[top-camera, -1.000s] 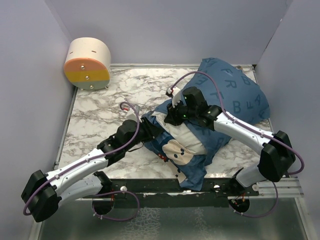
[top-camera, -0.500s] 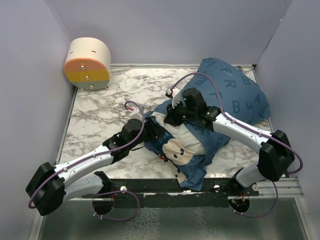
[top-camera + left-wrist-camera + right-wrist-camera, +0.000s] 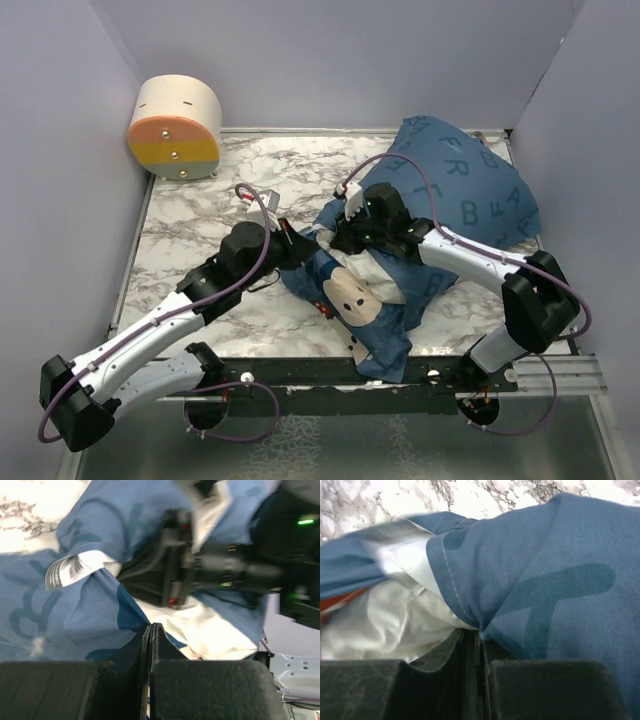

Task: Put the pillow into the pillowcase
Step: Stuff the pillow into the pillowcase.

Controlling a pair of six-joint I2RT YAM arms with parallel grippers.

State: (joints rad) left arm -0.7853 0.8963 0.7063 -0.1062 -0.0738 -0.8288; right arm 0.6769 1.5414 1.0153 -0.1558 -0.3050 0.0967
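Observation:
The dark blue pillowcase (image 3: pixel 470 190) bulges at the back right, and its open end lies bunched mid-table. A strip of the white pillow (image 3: pixel 378 268) shows in that opening; the rest is inside. My left gripper (image 3: pixel 288 246) is shut on the opening's left edge; in the left wrist view its jaws (image 3: pixel 151 628) pinch dark blue pillowcase (image 3: pixel 75 615) fabric in front of the pillow (image 3: pixel 215 625). My right gripper (image 3: pixel 345 236) is shut on the back hem; in the right wrist view the gripper (image 3: pixel 475 632) clamps the pillowcase (image 3: pixel 545 580) beside the pillow (image 3: pixel 385 625).
A round cream box (image 3: pixel 175 125) with an orange, yellow and green face stands at the back left corner of the marble table (image 3: pixel 200 230). Lavender walls close in three sides. A white printed label (image 3: pixel 70 570) sticks out of the blue fabric.
The left gripper shut on the pillowcase's left edge and rose. Less of the white pillow shows now. The right gripper stayed clamped and shifted slightly.

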